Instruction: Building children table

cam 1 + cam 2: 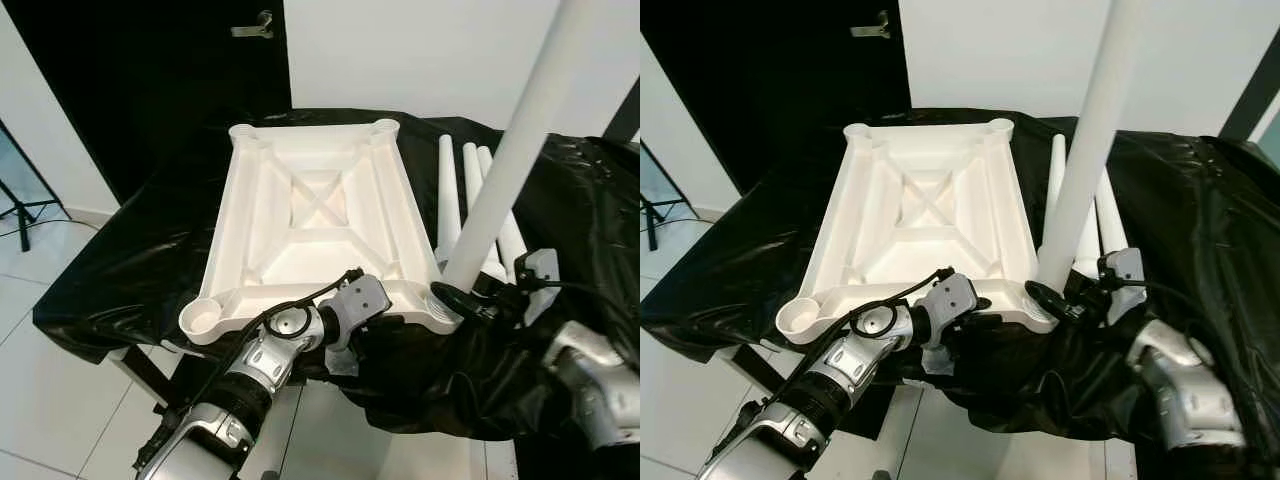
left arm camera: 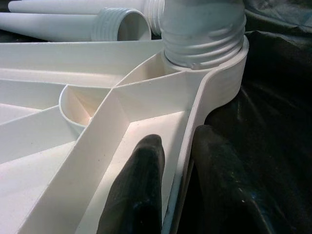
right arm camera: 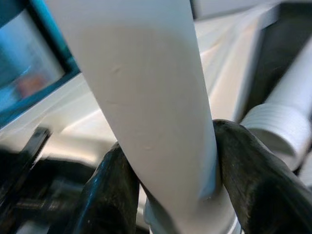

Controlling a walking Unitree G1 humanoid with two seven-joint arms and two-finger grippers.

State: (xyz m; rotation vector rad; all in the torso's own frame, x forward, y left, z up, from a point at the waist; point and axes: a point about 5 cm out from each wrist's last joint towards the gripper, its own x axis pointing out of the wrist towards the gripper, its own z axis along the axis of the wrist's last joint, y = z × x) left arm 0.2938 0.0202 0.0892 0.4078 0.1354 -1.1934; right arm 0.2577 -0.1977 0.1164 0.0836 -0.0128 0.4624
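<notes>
On the black-covered bench, the upturned tabletop [image 1: 320, 215] is pinched at its rim by the left gripper [image 2: 178, 185]; the right gripper [image 3: 168, 183] clamps a leg [image 1: 500, 170] in the near corner socket. It looks upright, so it'll probably thread straight.

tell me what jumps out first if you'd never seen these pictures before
A white tabletop lies upside down on a black-covered table, ribs up. At its near right corner a long white leg stands in the socket, gripped low down by the right gripper. The left gripper pinches the tabletop's near rim, and three spare legs lie on the right beside it.
</notes>
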